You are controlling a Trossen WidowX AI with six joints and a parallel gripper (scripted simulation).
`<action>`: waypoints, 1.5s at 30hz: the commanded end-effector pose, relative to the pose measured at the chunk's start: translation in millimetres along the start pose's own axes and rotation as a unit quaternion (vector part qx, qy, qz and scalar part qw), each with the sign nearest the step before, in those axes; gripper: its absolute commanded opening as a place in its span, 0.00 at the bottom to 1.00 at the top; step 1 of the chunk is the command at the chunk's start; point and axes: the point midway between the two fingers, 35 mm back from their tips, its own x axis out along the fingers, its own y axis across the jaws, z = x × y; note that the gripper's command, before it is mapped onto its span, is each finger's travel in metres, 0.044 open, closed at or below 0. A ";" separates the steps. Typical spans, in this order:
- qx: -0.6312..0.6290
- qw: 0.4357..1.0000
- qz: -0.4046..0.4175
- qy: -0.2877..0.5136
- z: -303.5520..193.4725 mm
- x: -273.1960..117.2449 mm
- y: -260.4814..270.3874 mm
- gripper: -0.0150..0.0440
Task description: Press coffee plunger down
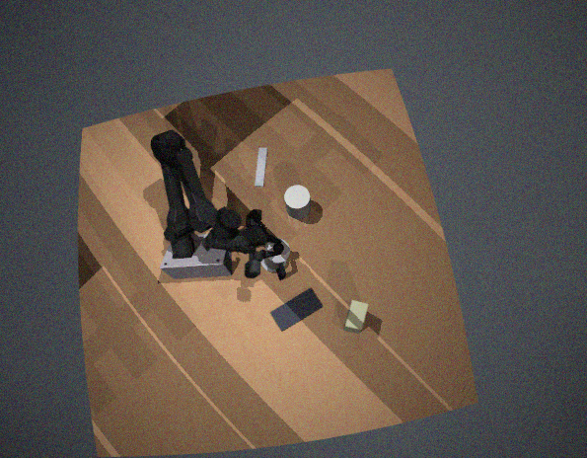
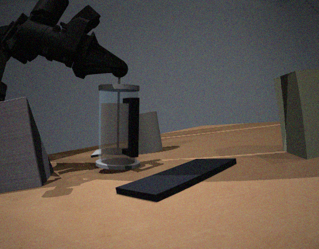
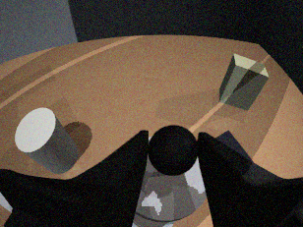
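Observation:
The coffee press (image 1: 275, 258) (image 2: 109, 129) stands upright, with its black handle (image 2: 133, 126) on the right side in the exterior view. My gripper (image 1: 278, 248) (image 2: 119, 70) (image 3: 173, 138) is shut on the round black plunger knob (image 3: 172, 151), which sits between the two fingertips in the wrist view. The knob is a little above the grey lid (image 2: 130, 87). A short piece of the thin rod (image 2: 119, 80) shows between them. Inside the glass, the rod runs down to the low part of the press. The fingers leave most of the knob uncovered in the exterior view.
A dark flat slab (image 1: 296, 309) (image 2: 176, 180) lies near the press. A whitish cylinder (image 1: 297, 197) (image 2: 151, 132) (image 3: 35, 131) and a light strip (image 1: 260, 167) lie beyond it. A pale green block (image 1: 357, 314) (image 2: 312, 115) (image 3: 243, 87) stands farther off. A grey box (image 1: 200, 267) (image 2: 12, 147) is by the arm.

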 end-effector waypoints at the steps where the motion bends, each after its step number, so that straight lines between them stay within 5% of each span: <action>1: 0.008 1.000 0.004 0.009 -4.7 2.1 -0.1 0.46; 19: 0.002 1.000 0.001 0.000 -0.2 0.2 -1.1 0.46; 31: 0.002 1.000 0.001 0.000 -0.2 0.2 -1.1 1.00; 45: -0.006 1.000 -0.013 0.008 36.7 -36.8 -5.5 1.00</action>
